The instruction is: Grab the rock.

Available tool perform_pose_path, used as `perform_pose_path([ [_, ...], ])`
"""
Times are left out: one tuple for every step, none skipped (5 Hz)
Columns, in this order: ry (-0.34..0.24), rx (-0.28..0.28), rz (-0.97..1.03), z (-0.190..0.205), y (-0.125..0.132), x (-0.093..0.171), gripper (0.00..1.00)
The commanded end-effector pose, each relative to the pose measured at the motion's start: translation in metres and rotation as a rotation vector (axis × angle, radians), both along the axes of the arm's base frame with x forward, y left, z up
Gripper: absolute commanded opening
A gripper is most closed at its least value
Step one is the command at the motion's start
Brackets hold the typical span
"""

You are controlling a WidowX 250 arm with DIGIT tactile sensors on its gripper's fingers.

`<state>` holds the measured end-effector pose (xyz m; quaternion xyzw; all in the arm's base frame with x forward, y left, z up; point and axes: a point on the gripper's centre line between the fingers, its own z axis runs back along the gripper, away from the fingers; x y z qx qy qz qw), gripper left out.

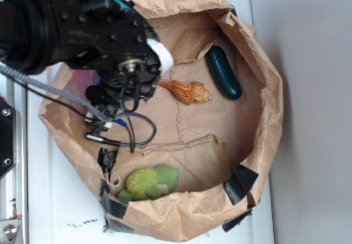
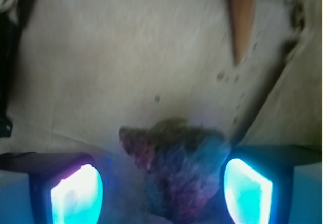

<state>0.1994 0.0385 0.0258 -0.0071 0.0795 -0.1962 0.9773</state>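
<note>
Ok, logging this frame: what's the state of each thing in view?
Gripper: open, fingers either side of the rock.
Rock: on the paper, between the fingers, not clamped.
Shell: lying on its side.
Green oblong: lying flat by the wall.
Plush toy: lying by the rim.

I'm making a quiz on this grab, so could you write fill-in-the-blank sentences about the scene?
1. In the wrist view, the rock lies between the tool's two glowing ____.
2. The things lie inside a brown ____ bag.
3. The shell is coloured ____.
4. Beside the shell lies a dark ____ oblong object.

Missing words: fingers; paper; orange; green
</note>
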Motion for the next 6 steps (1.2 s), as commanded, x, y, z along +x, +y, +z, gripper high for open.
perform_pose_path([
  [-0.033,0.007,0.031,-0.001,-0.014,0.007,0.00],
  [-0.041,0.006,0.047,0.000,-0.013,0.007,0.00],
  [-0.070,0.003,0.078,0.001,-0.016,0.007,0.00],
  [-0.172,-0.083,0.094,0.032,-0.019,0.008,0.00],
  [-0.238,-0.159,0.133,0.077,-0.016,0.011,0.00],
  [-0.237,-0.184,0.062,0.127,-0.024,0.030,0.00],
])
